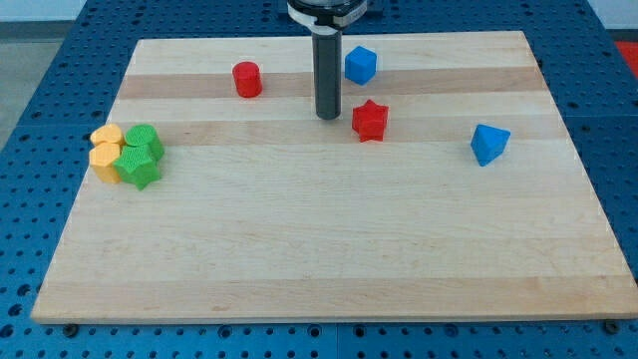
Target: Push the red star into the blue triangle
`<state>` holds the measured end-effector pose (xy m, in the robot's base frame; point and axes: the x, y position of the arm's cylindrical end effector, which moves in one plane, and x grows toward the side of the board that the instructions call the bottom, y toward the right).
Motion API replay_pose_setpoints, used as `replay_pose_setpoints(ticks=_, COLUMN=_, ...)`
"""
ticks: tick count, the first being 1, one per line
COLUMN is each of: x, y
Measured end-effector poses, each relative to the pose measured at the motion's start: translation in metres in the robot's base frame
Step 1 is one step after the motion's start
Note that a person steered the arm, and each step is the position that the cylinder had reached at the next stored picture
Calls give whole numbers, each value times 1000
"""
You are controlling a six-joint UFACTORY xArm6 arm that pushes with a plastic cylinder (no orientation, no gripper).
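The red star (370, 121) lies on the wooden board, a little above the middle. The blue triangle (488, 144) lies to its right and slightly lower, well apart from it. My tip (328, 117) rests on the board just left of the red star, with a small gap between them. The dark rod rises from there to the view's top edge.
A blue cube (360, 65) sits above the red star, right of the rod. A red cylinder (247, 79) lies at upper left. At the left edge, two yellow blocks (106, 152) and two green blocks (141, 155) are clustered. The board (329, 259) lies on a blue perforated table.
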<state>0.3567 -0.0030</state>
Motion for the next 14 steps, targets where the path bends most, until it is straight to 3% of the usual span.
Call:
replay_pose_setpoints(ticks=3, x=18, y=98)
replay_pose_setpoints(ticks=6, x=18, y=-9)
replay_pose_setpoints(ticks=8, x=49, y=-19)
replay_pose_setpoints(ticks=10, x=72, y=36)
replay_pose_setpoints(ticks=14, x=41, y=130)
